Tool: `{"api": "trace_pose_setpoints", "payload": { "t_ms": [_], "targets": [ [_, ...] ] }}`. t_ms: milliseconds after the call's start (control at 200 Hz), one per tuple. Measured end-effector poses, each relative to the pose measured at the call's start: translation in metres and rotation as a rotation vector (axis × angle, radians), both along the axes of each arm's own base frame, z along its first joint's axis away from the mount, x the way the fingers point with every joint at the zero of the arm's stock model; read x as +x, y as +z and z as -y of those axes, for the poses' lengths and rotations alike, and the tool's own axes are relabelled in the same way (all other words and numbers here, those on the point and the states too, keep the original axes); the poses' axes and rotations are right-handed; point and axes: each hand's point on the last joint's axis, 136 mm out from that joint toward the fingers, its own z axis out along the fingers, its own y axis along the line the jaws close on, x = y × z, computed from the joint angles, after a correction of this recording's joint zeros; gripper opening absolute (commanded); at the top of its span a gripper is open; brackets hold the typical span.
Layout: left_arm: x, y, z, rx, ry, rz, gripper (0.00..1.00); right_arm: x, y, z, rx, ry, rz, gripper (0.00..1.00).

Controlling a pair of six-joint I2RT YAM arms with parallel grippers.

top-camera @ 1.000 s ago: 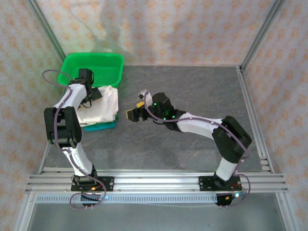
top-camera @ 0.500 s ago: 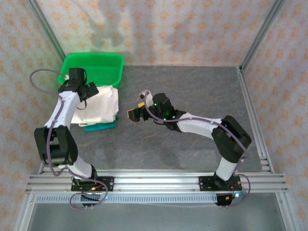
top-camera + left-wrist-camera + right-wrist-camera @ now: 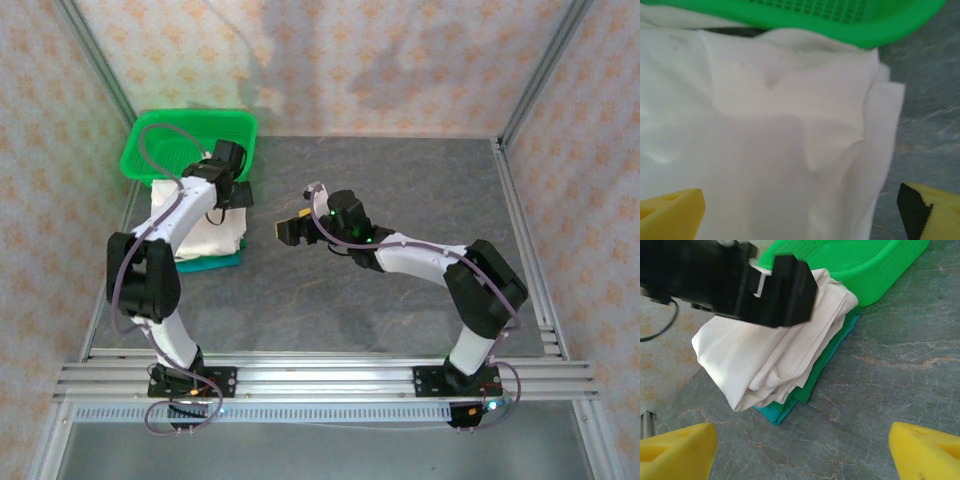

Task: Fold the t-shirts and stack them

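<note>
**RISK: PILE SHIFT / MULTI-LAYER GRAB**

T-shirts [image 3: 215,235] sit folded in a pile on green cloth [image 3: 827,357], touching basket [image 3: 190,115]. L gripper [image 3: 800,220] hovers over top shirt, fingers spread, nothing held. R gripper [image 3: 800,452] also spread, over bare table [image 3: 400,180] beside pile. Likely faults: pinch takes several layers; sideways push slides pile, loose edge unfolds.

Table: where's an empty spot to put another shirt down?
Bare table lies between the right arm and the far wall, and in front between both arm bases. Crowded: the far-left corner, with green basket, shirt stack and left gripper.
</note>
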Motion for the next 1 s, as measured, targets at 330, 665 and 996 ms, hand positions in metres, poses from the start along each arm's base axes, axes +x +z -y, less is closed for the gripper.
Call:
{"api": "trace_pose_setpoints", "payload": {
  "t_ms": [330, 665, 996],
  "targets": [
    [-0.003, -0.038, -0.011, 0.142, -0.067, -0.222, 0.94, -0.002, -0.003, 0.001, 0.008, -0.001, -0.015, 0.89],
    [-0.013, -0.039, -0.044, 0.226, -0.095, -0.314, 0.94, -0.004, -0.002, 0.0, 0.013, 0.01, -0.02, 0.89],
    [-0.032, -0.037, -0.104, 0.308, -0.025, -0.403, 1.0, -0.005, -0.004, -0.001, 0.009, 0.02, -0.024, 0.88]
  ]
}}
